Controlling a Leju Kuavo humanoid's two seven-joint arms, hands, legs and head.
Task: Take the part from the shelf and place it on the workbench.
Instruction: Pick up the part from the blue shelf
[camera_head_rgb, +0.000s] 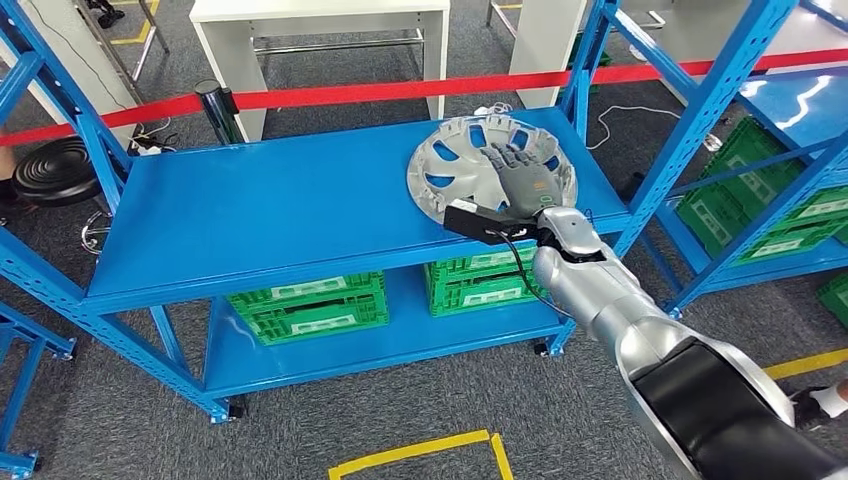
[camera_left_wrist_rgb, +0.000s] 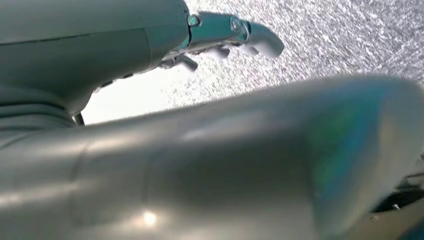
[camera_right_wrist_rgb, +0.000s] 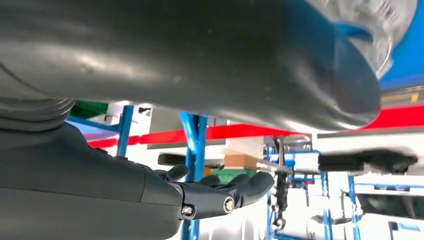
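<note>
The part is a silver hubcap lying at the right end of the blue shelf's top board. My right hand is stretched over the hubcap's near right side, fingers spread flat above its spokes. In the right wrist view the thick thumb runs across the picture, the dark fingers stay apart from it, and nothing lies between them; a blurred piece of the hubcap shows past the thumb. My left hand hangs over the grey floor with nothing in it.
Two green crates sit on the shelf's lower board. A red barrier tape runs behind the shelf, with a white table beyond it. A second blue rack with green crates stands to the right. Yellow floor markings lie near me.
</note>
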